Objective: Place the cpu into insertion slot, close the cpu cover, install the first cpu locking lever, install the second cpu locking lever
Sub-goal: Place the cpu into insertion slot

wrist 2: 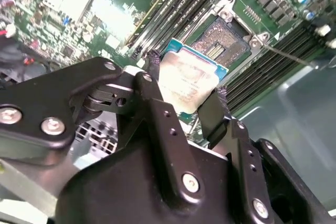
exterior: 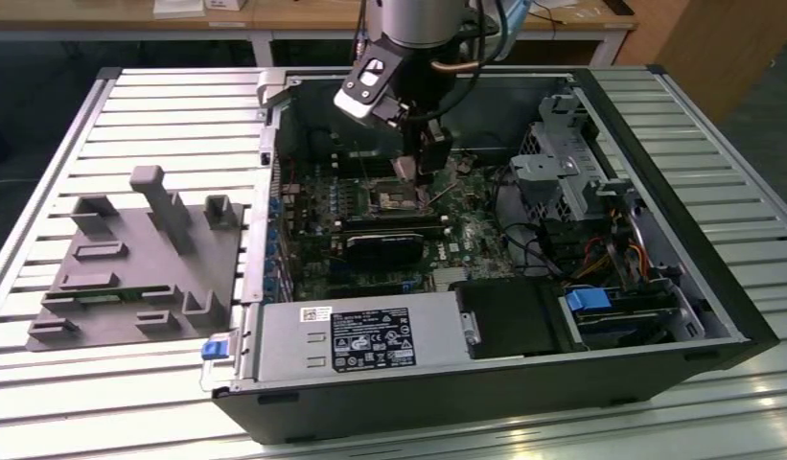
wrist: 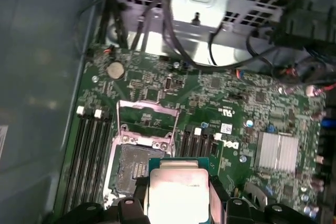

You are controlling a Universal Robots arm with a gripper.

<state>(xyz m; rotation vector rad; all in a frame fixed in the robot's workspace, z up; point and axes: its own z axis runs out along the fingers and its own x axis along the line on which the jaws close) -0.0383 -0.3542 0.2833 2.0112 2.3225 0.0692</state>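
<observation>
My gripper hangs inside the open computer case, shut on the cpu, a flat square chip with a dull silver top and a green edge. Black fingers press on two opposite sides of the chip. In both wrist views the cpu hovers a little above and beside the insertion slot, whose dark centre lies bare. The insertion slot has a silver rim, and a thin metal lever sticks out from it. The cpu cover stands flipped open at the slot's far edge.
The black case stands on a slatted white table. A grey fixture plate lies at the exterior view's left. Long black memory slots flank the socket. A power supply, a drive cage and loose cables crowd the case.
</observation>
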